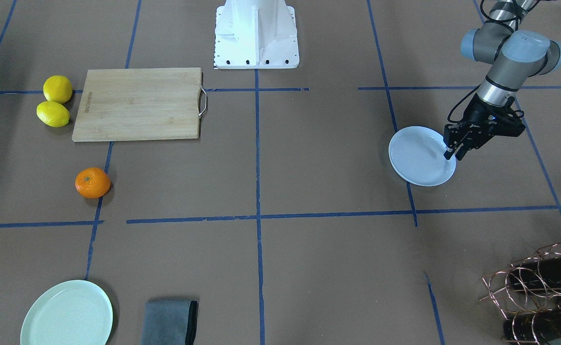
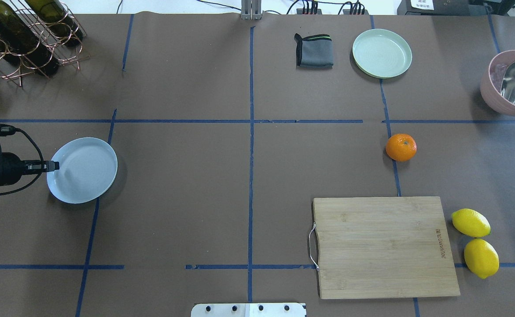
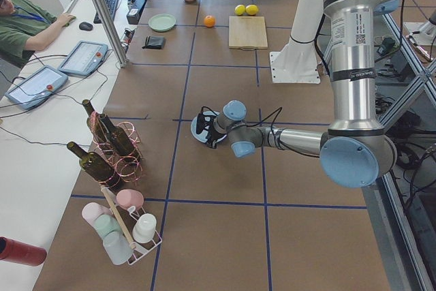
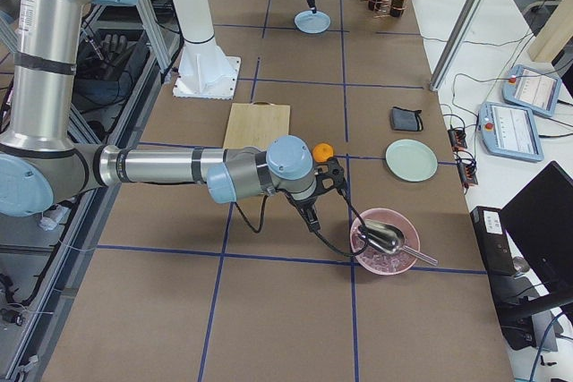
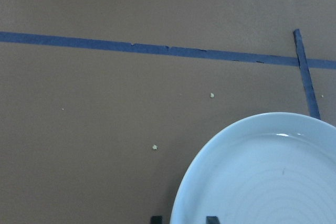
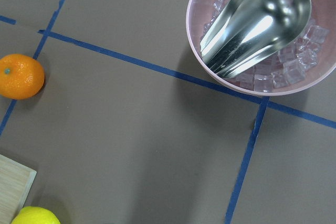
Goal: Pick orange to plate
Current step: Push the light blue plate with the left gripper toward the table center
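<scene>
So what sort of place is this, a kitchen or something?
More likely a robotics research lab than a kitchen: a robot arm stands at a table marked off with blue tape lines, and a person sits beside it at control tablets.

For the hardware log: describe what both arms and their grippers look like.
The left arm and right arm are silver tubes with grey joints and pale-blue round caps; the left bears a small code sticker. The left gripper and right gripper are black, two-fingered, with black cables looping at the wrists.
</scene>
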Robot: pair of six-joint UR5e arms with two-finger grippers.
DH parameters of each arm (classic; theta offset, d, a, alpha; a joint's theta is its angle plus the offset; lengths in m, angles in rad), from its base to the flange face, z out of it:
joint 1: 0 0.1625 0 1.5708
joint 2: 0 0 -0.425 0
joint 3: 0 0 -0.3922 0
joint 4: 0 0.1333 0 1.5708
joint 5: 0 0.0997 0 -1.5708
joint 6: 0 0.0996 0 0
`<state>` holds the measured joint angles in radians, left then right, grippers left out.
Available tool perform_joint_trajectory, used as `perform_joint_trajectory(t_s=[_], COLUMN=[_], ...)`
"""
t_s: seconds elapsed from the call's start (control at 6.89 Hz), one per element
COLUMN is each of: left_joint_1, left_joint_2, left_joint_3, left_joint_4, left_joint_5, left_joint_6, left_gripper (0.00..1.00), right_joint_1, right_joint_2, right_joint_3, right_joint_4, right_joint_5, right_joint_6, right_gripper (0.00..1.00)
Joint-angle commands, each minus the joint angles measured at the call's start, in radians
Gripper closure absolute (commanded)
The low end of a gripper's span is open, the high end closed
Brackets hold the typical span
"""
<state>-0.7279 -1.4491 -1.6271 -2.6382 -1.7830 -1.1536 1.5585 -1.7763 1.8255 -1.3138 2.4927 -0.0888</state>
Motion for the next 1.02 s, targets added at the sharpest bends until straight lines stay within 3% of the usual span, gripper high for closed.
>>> perform_joint_trajectory(t_s=[0.0,0.44,0.73,0.87], left_joint_1=[0.005,0.004,0.008,0.016], left_joint_2=[-0.001,-0.052,-0.243,-0.360], left_joint_3=[-0.010,-0.103,-0.067,-0.045], left_joint_4=[0.001,0.033,0.075,0.166], left_joint_5=[0.001,-0.012,-0.004,-0.004], left_joint_6=[0.000,-0.004,-0.009,-0.009], left_gripper=[1.00,1.00,1.00,1.00], right_joint_1=[0.000,0.000,0.000,0.000], right_joint_2=[0.000,0.000,0.000,0.000], right_joint_3=[-0.002,0.000,-0.002,0.000], right_joint_4=[-0.001,-0.001,0.001,-0.001], right_joint_5=[0.000,0.000,0.000,0.000], right_joint_6=[0.000,0.000,0.003,0.003], right_gripper=[0.00,0.00,0.00,0.00])
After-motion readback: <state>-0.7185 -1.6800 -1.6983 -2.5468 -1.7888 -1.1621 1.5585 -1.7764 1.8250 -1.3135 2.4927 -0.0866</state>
